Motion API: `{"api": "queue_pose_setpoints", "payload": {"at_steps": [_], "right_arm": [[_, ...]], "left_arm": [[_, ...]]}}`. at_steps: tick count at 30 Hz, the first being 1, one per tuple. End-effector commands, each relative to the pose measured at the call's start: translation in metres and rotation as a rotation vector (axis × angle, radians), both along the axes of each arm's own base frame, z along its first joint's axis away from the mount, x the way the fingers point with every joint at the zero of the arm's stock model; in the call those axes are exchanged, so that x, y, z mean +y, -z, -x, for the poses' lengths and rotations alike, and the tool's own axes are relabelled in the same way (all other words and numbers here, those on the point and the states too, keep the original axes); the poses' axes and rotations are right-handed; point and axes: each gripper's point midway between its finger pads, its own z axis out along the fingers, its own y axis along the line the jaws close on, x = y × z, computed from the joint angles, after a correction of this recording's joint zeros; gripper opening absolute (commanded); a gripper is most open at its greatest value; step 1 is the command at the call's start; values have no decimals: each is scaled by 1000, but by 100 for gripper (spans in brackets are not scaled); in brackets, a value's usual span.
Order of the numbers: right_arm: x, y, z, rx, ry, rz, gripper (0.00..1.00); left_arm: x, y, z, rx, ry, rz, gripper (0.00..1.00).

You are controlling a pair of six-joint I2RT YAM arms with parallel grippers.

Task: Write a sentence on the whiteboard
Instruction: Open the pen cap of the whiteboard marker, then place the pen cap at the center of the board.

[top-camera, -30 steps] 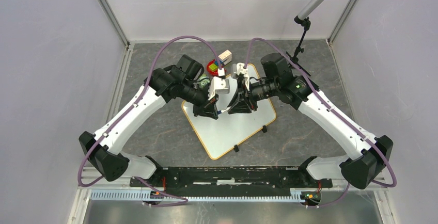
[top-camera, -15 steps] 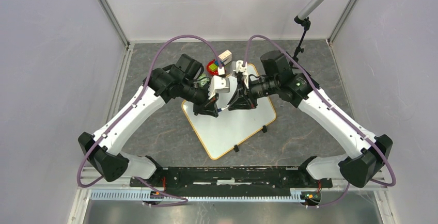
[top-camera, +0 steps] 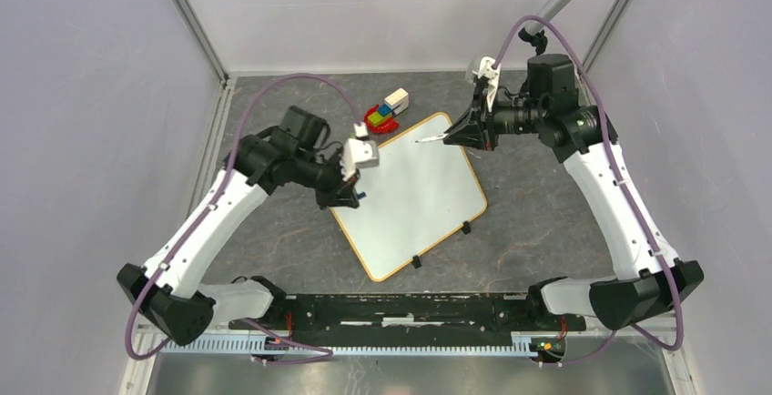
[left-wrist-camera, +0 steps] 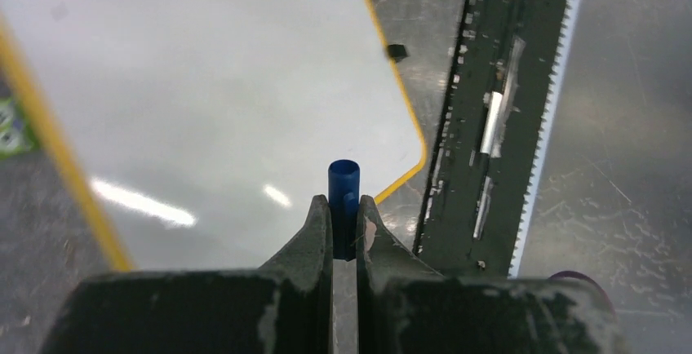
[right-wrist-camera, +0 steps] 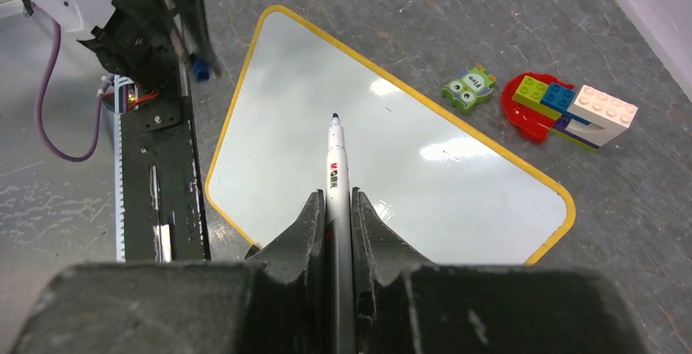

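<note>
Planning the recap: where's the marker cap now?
The blue cap is pinched in the left gripper, over the left edge of the whiteboard in the top view.

Whiteboard (left-wrist-camera: 204, 85) runs off the left wrist view's top, the blue cap (left-wrist-camera: 343, 183) sits half buried in the left gripper (left-wrist-camera: 343, 204), and the marker (right-wrist-camera: 335, 158) label's too tiny to read.

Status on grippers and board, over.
Left gripper jaws shut on blue cap. Right gripper jaws shut on uncapped marker, raised above whiteboard. Whiteboard blank, nothing blocking it.
</note>
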Motion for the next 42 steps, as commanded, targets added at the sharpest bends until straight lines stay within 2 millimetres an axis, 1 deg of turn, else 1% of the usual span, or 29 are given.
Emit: {"api": "queue_pose_setpoints", "payload": {"at_steps": [1,3,4,5,7,8,9,10,12,15,16,19,22,24,28,33,40,41,42], "right_arm": [[-3,3,15,-18,-47,-17,0],[-2,11,19,-6,-54,-28,0],[-2,14,22,1,-57,-37,0],[-1,18,25,11,-65,-44,0],[-1,30,30,36,-77,-49,0],[-1,37,31,45,-78,-46,0],[-1,42,32,51,-81,-42,0],[-1,48,34,61,-84,-37,0],[-1,57,37,72,-92,-29,0],[2,68,40,84,-104,-21,0],[3,70,40,82,-107,-19,0],[10,80,43,88,-120,-7,0],[19,86,47,88,-135,0,0],[24,89,48,83,-140,7,0],[34,95,49,84,-147,22,0],[39,98,51,82,-154,30,0],[41,98,53,68,-164,41,0],[41,98,53,67,-166,44,0],[41,98,53,66,-167,46,0]], "left_arm": [[26,-35,-28,-46,-171,152,2],[46,-52,-56,-71,-331,229,2],[62,-55,-73,-76,-447,243,2],[79,-56,-90,-93,-551,246,2],[112,-45,-113,-91,-730,224,2],[126,-33,-121,-77,-796,200,3],[145,-19,-129,-60,-871,164,3],[158,-3,-133,-32,-917,131,4],[176,29,-135,38,-974,69,4],[195,76,-131,105,-1011,-44,3],[198,89,-129,119,-1021,-69,3],[207,120,-126,149,-1045,-136,9],[216,147,-125,179,-1059,-203,12],[217,162,-123,212,-1047,-226,14],[214,186,-119,264,-1005,-295,14],[214,206,-118,262,-981,-399,18],[217,222,-119,265,-972,-489,22],[208,223,-118,260,-940,-499,23],[207,224,-118,260,-935,-505,24]]}}
